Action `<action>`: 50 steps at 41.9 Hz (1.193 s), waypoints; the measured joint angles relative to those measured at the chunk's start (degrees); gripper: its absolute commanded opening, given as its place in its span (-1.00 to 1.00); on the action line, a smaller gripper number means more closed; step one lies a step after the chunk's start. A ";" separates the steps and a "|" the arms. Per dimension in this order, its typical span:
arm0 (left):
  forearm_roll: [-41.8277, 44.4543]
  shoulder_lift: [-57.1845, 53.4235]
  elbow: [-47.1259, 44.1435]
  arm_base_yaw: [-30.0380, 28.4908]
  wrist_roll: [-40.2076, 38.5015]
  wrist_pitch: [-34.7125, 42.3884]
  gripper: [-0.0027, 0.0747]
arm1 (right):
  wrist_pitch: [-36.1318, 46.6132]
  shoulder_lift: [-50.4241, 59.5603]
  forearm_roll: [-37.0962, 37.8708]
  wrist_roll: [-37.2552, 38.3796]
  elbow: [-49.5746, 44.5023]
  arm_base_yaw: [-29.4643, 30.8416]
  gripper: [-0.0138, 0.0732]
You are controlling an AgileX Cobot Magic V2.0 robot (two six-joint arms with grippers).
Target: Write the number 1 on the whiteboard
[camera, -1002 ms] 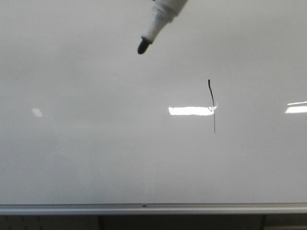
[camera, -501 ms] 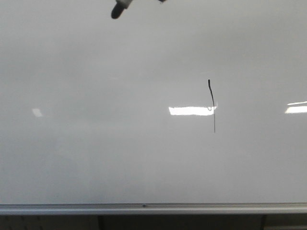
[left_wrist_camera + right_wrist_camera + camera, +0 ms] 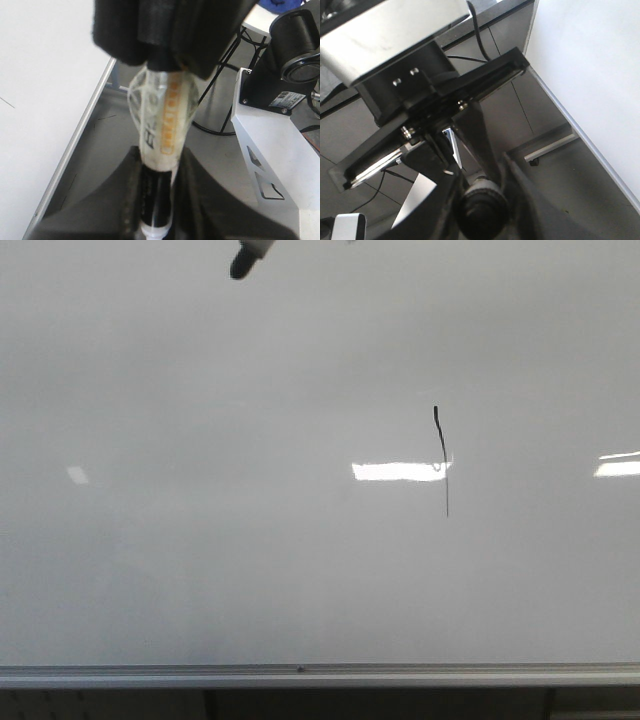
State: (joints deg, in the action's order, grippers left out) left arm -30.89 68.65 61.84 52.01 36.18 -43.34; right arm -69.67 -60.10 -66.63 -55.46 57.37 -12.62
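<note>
Number 1 [image 3: 441, 460] sits right of centre on whiteboard [image 3: 200, 540]; writing step looks done. Left gripper [image 3: 157, 200] clamped on marker [image 3: 162, 125], tip off board, upper left. Right gripper [image 3: 482, 200] state unclear. Next: park marker.

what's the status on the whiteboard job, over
Left hand shut on marker, tip lifted off the whiteboard. Right hand state unclear. Number 1 drawn. Nothing blocking.
</note>
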 measured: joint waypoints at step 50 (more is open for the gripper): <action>12.01 0.13 -14.27 -59.85 -8.73 15.42 -0.98 | 44.50 19.45 15.05 11.05 -25.36 -0.03 -0.82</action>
State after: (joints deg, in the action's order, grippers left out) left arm -18.87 68.78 47.57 -7.84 27.45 -27.92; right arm -25.17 -40.65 -51.58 -44.41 32.01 -12.65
